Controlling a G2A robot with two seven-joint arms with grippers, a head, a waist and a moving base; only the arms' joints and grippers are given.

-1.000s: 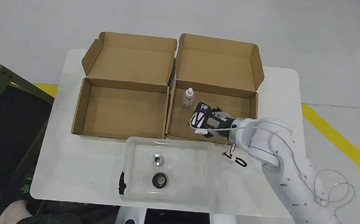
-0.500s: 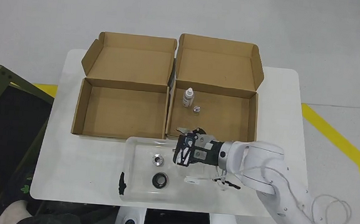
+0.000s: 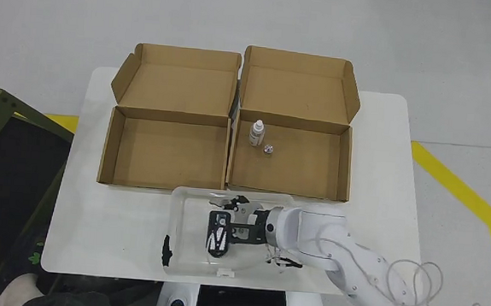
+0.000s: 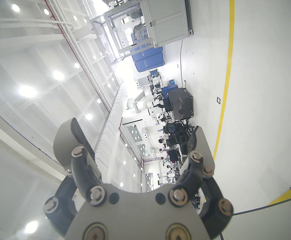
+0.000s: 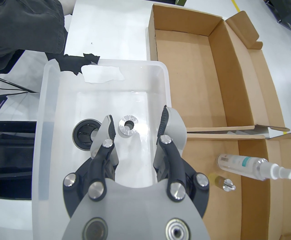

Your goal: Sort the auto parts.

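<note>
right wrist view: right gripper (image 5: 137,120) part open over the clear tray (image 5: 44,118), one finger partly covering the black bearing (image 5: 83,134).

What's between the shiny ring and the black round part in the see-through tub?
One finger of the open right gripper hangs between the silver metal ring and the black round bearing, seen in the right wrist view.

Shiny metal ring (image 5: 124,130); glossy translucent plastic bin (image 5: 42,106).
</note>
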